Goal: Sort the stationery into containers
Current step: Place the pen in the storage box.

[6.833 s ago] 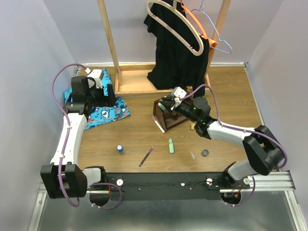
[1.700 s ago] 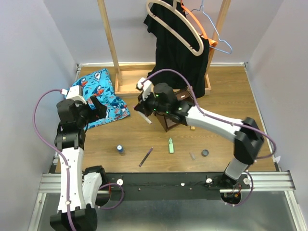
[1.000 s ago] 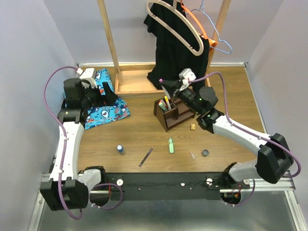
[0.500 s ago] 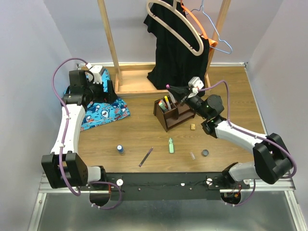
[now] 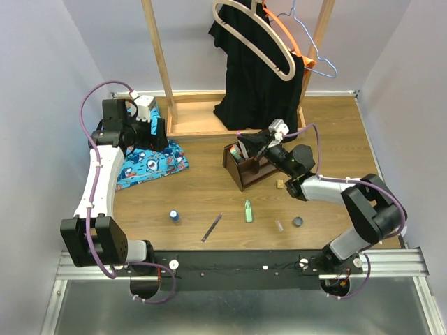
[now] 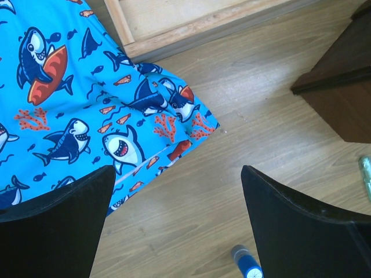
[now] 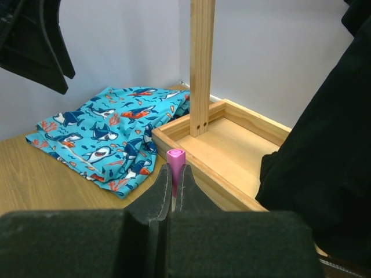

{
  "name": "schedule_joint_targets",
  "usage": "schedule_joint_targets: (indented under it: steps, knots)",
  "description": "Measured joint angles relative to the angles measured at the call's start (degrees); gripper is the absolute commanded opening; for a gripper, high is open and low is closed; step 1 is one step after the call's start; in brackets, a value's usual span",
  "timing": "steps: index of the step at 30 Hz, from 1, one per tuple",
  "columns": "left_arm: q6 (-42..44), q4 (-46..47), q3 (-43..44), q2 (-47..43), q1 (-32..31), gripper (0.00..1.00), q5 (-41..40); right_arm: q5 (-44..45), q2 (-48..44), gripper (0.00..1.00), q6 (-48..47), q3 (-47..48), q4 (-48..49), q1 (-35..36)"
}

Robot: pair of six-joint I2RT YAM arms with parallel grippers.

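My right gripper (image 7: 173,174) is shut on a pink marker (image 7: 175,157), whose tip sticks out past the fingertips. In the top view this gripper (image 5: 246,144) hangs just over the dark brown organizer (image 5: 253,174), which holds some markers. On the table in front lie a pale green marker (image 5: 248,211), a purple pen (image 5: 211,227), a small blue bottle (image 5: 174,216), a tan eraser (image 5: 280,184) and a dark disc (image 5: 297,222). My left gripper (image 5: 155,130) stands open and empty above the cloth's edge. Its wrist view shows the bottle (image 6: 247,265) near the right finger (image 6: 290,226).
A blue shark-print cloth (image 5: 145,164) lies at the left, also seen in the left wrist view (image 6: 69,110). The light wooden rack base (image 5: 202,118) with its posts, hangers and a black garment (image 5: 262,70) stands at the back. A small pale item (image 5: 279,225) lies beside the disc.
My right gripper has come up and back a little over the organizer, toward the rack base. The left arm has shifted only slightly.
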Motion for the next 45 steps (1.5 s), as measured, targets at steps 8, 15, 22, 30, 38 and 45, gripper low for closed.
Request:
schedule_joint_targets:
  steps: [8,15,22,30,38,45]
  knots:
    - [1.2,-0.9,0.0,0.0,-0.5,0.99,-0.9,-0.6,3.8,0.01,1.0,-0.7,4.4,-0.5]
    - [1.4,-0.9,0.0,0.0,-0.8,0.99,-1.0,-2.1,4.4,0.01,0.3,-2.6,5.4,-0.5]
    - [1.4,-0.7,-1.7,-0.7,-0.8,0.99,-1.1,-3.6,4.4,0.04,-2.2,-4.1,5.4,-0.5]
    - [1.1,-0.6,-4.0,-3.4,-0.8,0.99,-1.0,-4.3,4.0,0.15,-5.3,-4.9,2.6,-0.5]
    - [0.8,-0.5,-5.5,-6.2,-0.8,0.99,-0.8,-5.0,-0.2,0.32,-7.7,-5.4,-3.9,-0.5]
    - [-0.8,2.3,-9.7,-11.5,-0.8,0.99,0.5,-5.0,-10.9,0.38,-9.2,-4.3,-14.9,-0.5]
